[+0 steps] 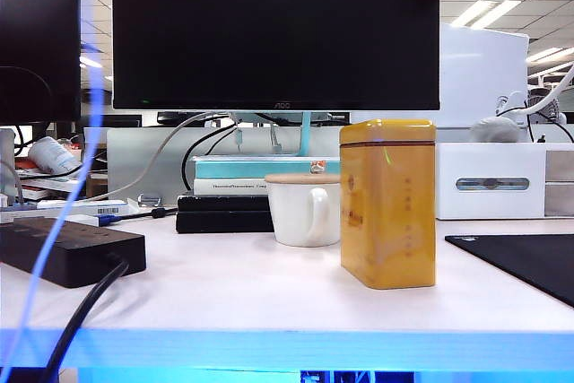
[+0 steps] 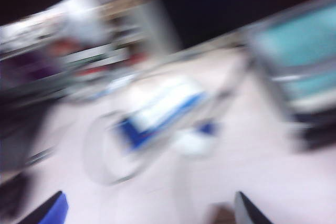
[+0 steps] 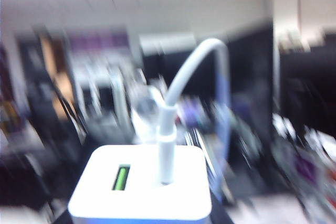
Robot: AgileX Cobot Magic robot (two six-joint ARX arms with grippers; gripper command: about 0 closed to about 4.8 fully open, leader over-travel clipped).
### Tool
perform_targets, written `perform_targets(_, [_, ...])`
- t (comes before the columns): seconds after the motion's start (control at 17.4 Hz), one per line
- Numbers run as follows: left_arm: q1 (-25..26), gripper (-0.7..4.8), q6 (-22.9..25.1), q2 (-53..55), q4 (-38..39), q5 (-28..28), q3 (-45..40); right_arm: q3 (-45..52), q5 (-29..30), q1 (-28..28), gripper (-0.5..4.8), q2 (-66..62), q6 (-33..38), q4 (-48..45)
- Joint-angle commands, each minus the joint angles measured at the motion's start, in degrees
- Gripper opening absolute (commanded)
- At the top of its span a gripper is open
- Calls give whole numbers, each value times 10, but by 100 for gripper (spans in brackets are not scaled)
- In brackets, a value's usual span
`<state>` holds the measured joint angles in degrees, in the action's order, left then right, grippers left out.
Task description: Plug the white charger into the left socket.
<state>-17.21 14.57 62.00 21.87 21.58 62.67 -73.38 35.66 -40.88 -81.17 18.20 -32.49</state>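
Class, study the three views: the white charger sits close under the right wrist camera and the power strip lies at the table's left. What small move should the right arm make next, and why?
Probably carry the white charger left toward the power strip. It fills the right wrist view with its cable arching up, seemingly held. The left gripper stands open over the table.

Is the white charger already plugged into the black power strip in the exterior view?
No: the power strip shows no charger on it, while the right wrist view has the white charger up in the air.
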Motion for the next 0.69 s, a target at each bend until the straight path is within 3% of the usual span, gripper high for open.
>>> perform_targets(0.06, [0,421,5,-1,-15,146,2,-5,-55,-2,209,4,169,-161])
perform_targets(0.23, [0,421,4,-1,-18,169,2,-5,-123,-1,209,4,306,-254])
perform_targets(0.4, [0,421,-7,-2,-18,169,2,-5,-155,-1,209,4,419,-265])
perform_targets(0.57, [0,421,-15,-2,-18,170,2,-5,-156,-1,209,4,429,-264])
perform_targets(0.69, [0,421,-17,-4,-19,170,2,-4,-143,-1,208,-1,391,-242])
